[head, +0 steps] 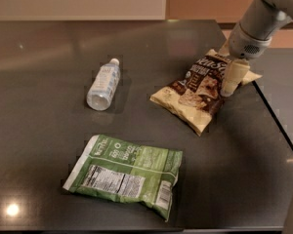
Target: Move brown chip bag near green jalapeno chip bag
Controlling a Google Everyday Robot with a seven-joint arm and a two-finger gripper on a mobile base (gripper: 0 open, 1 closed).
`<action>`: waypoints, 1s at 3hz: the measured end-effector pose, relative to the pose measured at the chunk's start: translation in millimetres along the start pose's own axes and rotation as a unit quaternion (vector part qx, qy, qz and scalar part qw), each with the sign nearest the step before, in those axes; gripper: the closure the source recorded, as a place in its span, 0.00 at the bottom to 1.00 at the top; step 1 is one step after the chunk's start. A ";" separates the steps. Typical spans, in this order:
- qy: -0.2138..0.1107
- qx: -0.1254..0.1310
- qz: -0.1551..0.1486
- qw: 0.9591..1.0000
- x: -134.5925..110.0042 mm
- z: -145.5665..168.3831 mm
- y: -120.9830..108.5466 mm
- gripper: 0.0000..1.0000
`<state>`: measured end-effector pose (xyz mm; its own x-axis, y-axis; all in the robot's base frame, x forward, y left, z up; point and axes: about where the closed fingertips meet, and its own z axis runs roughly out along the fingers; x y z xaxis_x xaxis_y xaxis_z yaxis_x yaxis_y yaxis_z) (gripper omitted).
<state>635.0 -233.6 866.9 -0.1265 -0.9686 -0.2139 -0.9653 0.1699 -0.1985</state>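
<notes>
Gripper hung over the brown chip bag, likely to grasp it; open or closed, unclear; green jalapeno chip bag lay apart.

**Colours and patterns, referenced to the brown chip bag**

Tabletop: dark grey-brown, glossy, a few pale light glints.
Brown chip bag: cream-yellow edges, dark brown centre, white lettering, tan chips pictured.
Gripper: cream-beige, at the brown chip bag's right end, below a light grey arm.
Green jalapeno chip bag, below-left of the brown chip bag: green and white, white label panel with black print.
Water bottle, left of the brown chip bag: clear, white cap, pale label.
Wall, behind: cream, then tan-orange.
</notes>
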 end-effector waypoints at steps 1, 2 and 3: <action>-0.002 -0.005 0.001 1.000 -4.4 -1.2 2.1 0.41; -0.002 -0.013 0.004 1.000 -11.3 -5.8 7.4 0.65; -0.008 -0.018 0.006 1.000 -18.7 -15.0 13.5 0.87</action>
<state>621.0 -215.9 882.6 -0.1357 -0.9634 -0.2312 -0.9713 0.1754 -0.1608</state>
